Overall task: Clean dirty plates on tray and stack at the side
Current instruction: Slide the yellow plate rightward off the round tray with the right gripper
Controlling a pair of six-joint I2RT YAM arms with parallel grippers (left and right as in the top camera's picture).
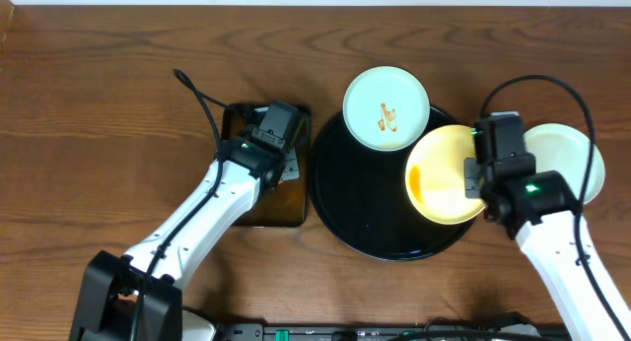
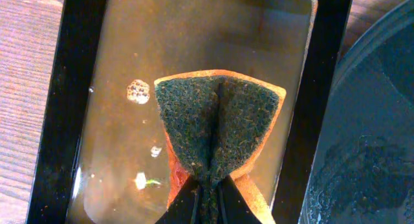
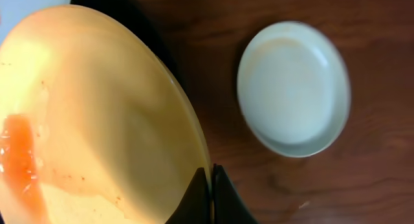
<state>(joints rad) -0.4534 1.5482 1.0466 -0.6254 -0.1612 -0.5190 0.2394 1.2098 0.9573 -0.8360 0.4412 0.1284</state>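
- The jaws of my right gripper (image 3: 210, 185) are nearly together, pinched on the near rim of the cream-yellow plate (image 3: 97, 120); the plate spreads away to the left of the fingertips in the wrist view.
- An orange smear (image 3: 19, 159) runs along the far-left part of that plate, well away from the pinch point.
- The jaws of my left gripper (image 2: 207, 199) are clamped narrow on the sponge (image 2: 217, 127), which folds into a V with its dark scouring face up and its orange body showing at the edges.
- The sponge hangs over the rectangular pan (image 2: 52, 120), which holds brownish water with a few bubbles.
- Just right of the right gripper, the right-hand mint plate (image 3: 294, 88) lies flat on the wooden tabletop (image 1: 99, 85), off the tray; I see no smears on it.
- From overhead, the cream-yellow plate overlaps the right rim of the black tray (image 1: 365, 203). I cannot tell whether it is lifted clear.
- The pan sits just left of the tray, almost touching.
- Farthest out, the smeared mint plate (image 1: 385, 107) rests across the tray's far rim, apart from both grippers.
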